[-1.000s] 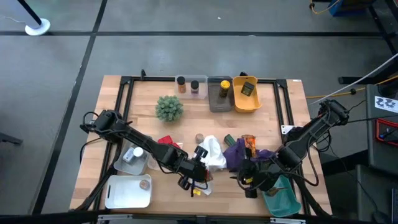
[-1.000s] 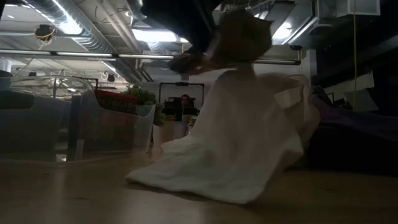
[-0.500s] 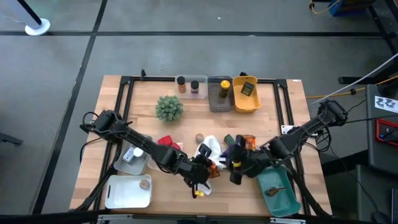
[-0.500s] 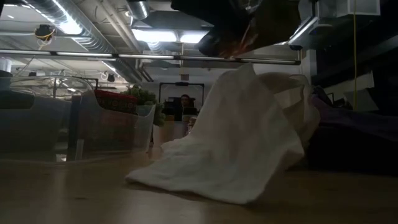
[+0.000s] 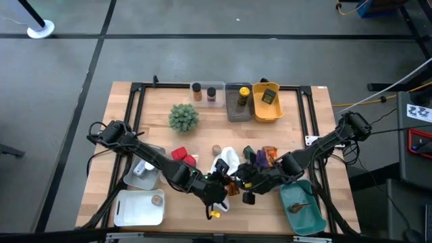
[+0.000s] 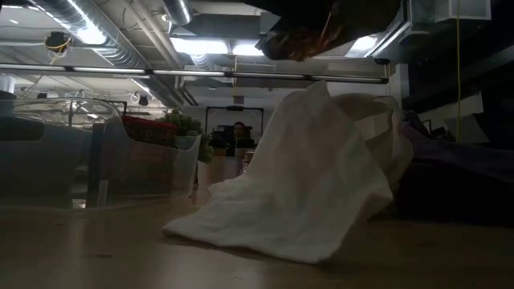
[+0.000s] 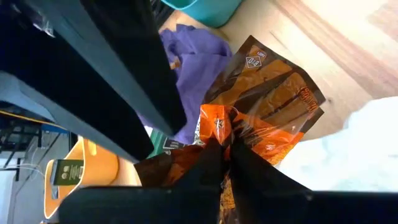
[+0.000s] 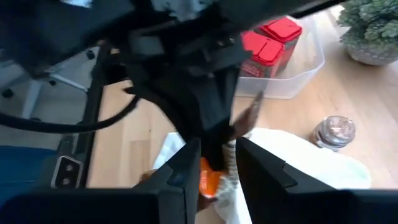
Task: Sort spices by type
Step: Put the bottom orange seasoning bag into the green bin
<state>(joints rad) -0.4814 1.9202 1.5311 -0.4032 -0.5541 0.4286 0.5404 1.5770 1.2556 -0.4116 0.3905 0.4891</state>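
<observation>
An orange-and-brown foil packet [image 7: 273,87] hangs in the air over the white cloth [image 6: 305,185], with my left gripper [image 7: 225,158] shut on it at the table's near middle [image 5: 226,189]. The low view shows this packet [image 6: 321,32] at the top, well above the cloth. My right gripper [image 8: 214,171] is open, close to the left one [image 5: 244,183]. Its fingers stand on either side of the packet's orange edge [image 8: 208,183]. My left gripper pinches the packet's crumpled orange end [image 7: 217,134] between its two shut fingers. The fingers slant downward, coming from the table's left. The packet sticks out beyond them, lifted clear of cloth and table; one packet or two stacked, I cannot tell. Whether my right gripper touches the packet I cannot tell.
A purple cloth [image 5: 255,162] lies right of the white one. A teal bin [image 5: 304,206] sits near right, a white tray [image 5: 138,208] near left, and a clear tub with red tins [image 8: 270,43] left of centre. A plant [image 5: 183,117], jars [image 5: 196,91], a grey bin [image 5: 237,101] and a yellow bin [image 5: 266,101] stand farther back.
My right gripper has left the teal bin and gone toward the table's left, up to the left gripper and the packet. My left gripper has rolled and tipped, and the packet has risen higher above the white cloth.
</observation>
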